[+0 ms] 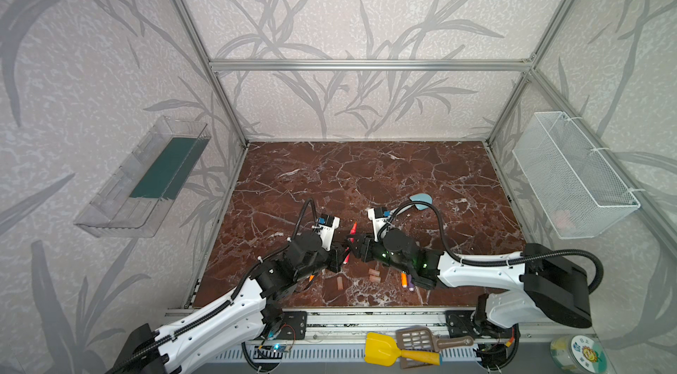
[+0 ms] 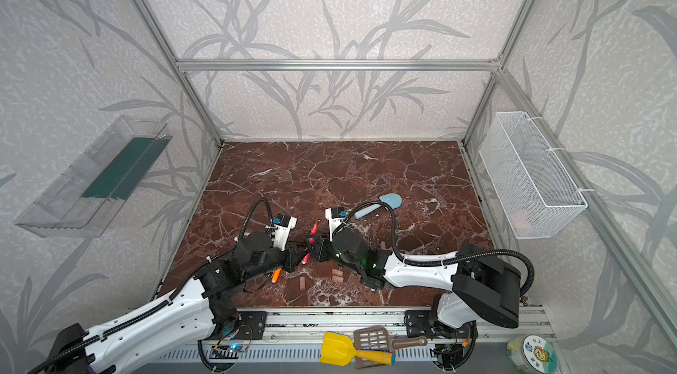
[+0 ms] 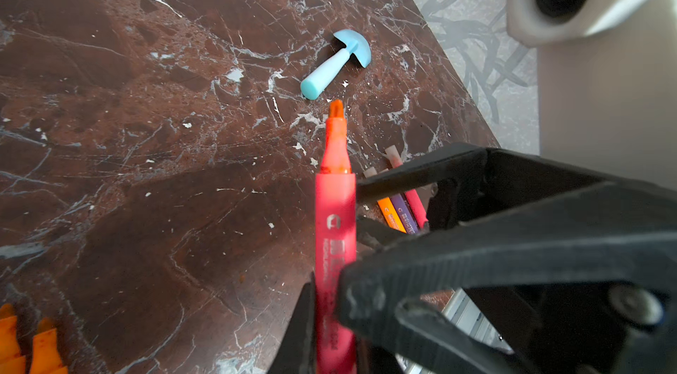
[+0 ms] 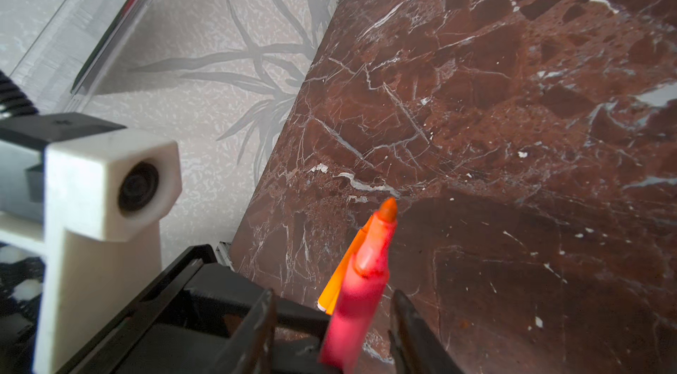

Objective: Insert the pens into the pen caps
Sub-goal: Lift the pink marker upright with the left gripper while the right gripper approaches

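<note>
One red-pink marker pen (image 3: 335, 214), pointing twelve o'clock, sits clamped in left end effector (image 3: 328, 291); right end effector (image 4: 334, 297) gapes around it.

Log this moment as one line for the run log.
left tool: shut on red-pink pen | right tool: open, straddling that pen | pen: uncapped | caps: loose on table
</note>
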Tool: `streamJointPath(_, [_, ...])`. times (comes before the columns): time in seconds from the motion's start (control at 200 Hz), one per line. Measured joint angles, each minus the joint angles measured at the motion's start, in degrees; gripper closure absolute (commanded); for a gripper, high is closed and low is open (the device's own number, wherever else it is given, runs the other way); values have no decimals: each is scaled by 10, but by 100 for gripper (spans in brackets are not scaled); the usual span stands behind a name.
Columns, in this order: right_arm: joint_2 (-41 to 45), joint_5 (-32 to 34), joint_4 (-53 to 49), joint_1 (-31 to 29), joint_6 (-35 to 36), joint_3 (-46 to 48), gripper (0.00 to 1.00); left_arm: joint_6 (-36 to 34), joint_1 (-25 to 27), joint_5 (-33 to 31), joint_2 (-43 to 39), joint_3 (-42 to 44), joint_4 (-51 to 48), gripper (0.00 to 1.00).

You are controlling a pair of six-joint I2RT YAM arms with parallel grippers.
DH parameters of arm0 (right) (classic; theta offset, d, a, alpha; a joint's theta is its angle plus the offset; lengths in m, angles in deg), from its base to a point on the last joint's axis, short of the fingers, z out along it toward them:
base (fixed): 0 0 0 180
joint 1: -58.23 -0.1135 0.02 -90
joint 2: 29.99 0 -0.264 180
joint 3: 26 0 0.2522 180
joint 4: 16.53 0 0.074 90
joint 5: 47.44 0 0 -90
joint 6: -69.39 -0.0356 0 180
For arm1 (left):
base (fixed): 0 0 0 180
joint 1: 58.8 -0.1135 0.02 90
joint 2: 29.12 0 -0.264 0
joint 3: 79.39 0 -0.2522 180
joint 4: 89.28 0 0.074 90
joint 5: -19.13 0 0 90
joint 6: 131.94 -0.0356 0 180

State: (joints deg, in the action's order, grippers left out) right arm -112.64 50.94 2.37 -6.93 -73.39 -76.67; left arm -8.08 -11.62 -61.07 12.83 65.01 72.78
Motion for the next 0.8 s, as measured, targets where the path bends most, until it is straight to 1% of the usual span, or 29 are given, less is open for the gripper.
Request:
streamJointPath(0.095, [-1, 6, -1, 0, -2, -9, 57, -3, 0, 5, -5, 0, 2, 89])
streamJointPath(0.215, [-4, 12, -4, 0, -3, -16, 73, -5, 0, 8, -14, 0, 4, 89])
streamJointPath(0.345, [-9, 19, -7, 0, -8, -18, 87, -7, 0, 8, -18, 0, 2, 87])
streamJointPath(0.415, [-10, 21, -7, 0, -12, -19, 92, -8, 0, 7, -18, 0, 1, 83])
streamJointPath(0.485, [-10, 22, -6, 0, -17, -19, 97, -10, 0, 7, -20, 0, 0, 76])
streamJointPath(0.555, [-10, 23, -4, 0, -17, -19, 100, -12, 0, 9, -21, 0, 0, 69])
streamJointPath(0.63, [-9, 26, -2, 0, -17, -19, 100, -13, 0, 15, -23, 0, 0, 62])
streamJointPath(0.73, [-7, 32, 1, 0, -17, -19, 100, -14, 0, 22, -25, 0, 2, 57])
streamJointPath(0.8, [-4, 35, 2, 0, -17, -19, 100, -15, 0, 25, -25, 0, 5, 57])
